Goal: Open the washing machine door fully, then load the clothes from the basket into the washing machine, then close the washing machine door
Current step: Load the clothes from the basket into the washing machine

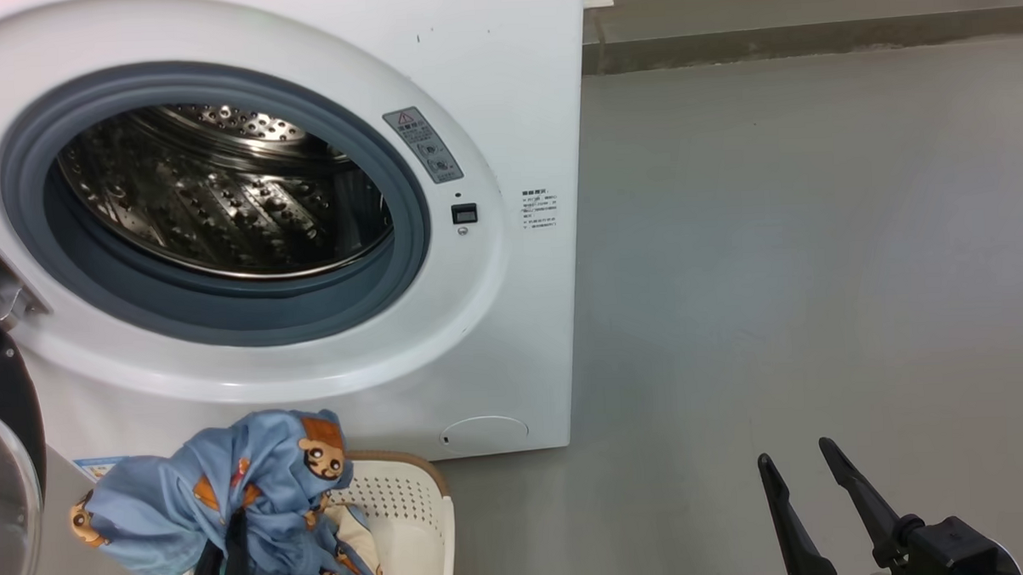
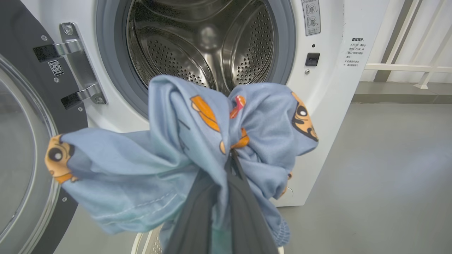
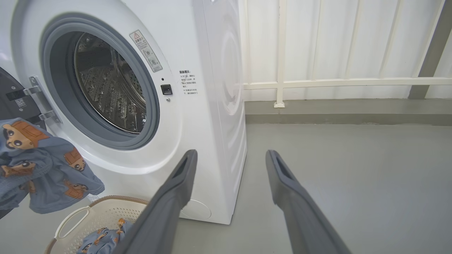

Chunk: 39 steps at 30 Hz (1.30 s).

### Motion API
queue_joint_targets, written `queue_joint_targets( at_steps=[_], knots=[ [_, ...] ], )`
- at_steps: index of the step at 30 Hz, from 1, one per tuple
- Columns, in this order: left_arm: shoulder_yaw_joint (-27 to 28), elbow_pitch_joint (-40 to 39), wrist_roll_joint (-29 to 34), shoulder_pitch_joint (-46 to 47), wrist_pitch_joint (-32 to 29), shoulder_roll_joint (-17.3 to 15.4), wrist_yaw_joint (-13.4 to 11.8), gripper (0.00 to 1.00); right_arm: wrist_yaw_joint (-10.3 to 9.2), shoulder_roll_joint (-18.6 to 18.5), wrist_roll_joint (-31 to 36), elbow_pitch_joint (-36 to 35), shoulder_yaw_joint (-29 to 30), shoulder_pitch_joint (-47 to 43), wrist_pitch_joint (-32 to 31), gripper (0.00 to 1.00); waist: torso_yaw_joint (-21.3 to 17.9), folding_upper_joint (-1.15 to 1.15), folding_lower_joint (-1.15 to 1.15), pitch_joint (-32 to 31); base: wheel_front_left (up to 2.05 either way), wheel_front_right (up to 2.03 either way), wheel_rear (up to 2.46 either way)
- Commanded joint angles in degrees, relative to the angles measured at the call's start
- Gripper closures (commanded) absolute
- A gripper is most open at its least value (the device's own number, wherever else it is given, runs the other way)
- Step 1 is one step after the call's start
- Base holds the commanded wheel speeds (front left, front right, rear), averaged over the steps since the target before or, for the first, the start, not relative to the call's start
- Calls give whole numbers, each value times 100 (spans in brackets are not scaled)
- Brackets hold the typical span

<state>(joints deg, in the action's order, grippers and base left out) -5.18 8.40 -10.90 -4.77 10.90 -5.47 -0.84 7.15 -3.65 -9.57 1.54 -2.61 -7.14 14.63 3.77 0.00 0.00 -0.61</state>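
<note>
Left end effector (image 2: pixel 232 158) grips the clothes (image 2: pixel 169 158) above the basket (image 1: pixel 417 495); right end effector (image 1: pixel 795 452) gapes empty.

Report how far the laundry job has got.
Done: the round black-ringed glass door stands swung open, and the steel drum is empty. In hand: the left gripper is shut on the light blue cartoon-print clothes, held above the cream perforated basket; some blue fabric lies in it. The right gripper hangs open, holding nothing. Left: load the clothes, close the door.
</note>
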Motion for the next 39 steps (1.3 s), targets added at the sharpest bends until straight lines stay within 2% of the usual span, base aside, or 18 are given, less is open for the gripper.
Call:
queue_joint_targets(
  at_steps=[1,13,25,33,39],
  knots=[
    [196,-125,-92,188,17,-117,-42,100,34,-25,74,-162,-101,87,-12,0,3,0,0,22,0,0,0],
    [316,662,-339,950,59,-150,9,100,34,-117,24,-248,-133,261,-24,0,-46,0,0,462,0,0,0],
    [410,2141,-660,2858,4,-259,261,100,34,-321,-83,-451,-92,740,-6,0,-244,0,0,1645,0,0,0],
    [493,2949,-891,4416,-306,-532,479,100,34,-388,-190,-471,-94,1135,25,0,-405,0,0,2425,0,0,0],
    [535,3517,-1130,5593,-961,-984,670,100,34,-421,-274,-484,-120,1396,35,0,-564,0,0,2857,0,0,0]
  ],
)
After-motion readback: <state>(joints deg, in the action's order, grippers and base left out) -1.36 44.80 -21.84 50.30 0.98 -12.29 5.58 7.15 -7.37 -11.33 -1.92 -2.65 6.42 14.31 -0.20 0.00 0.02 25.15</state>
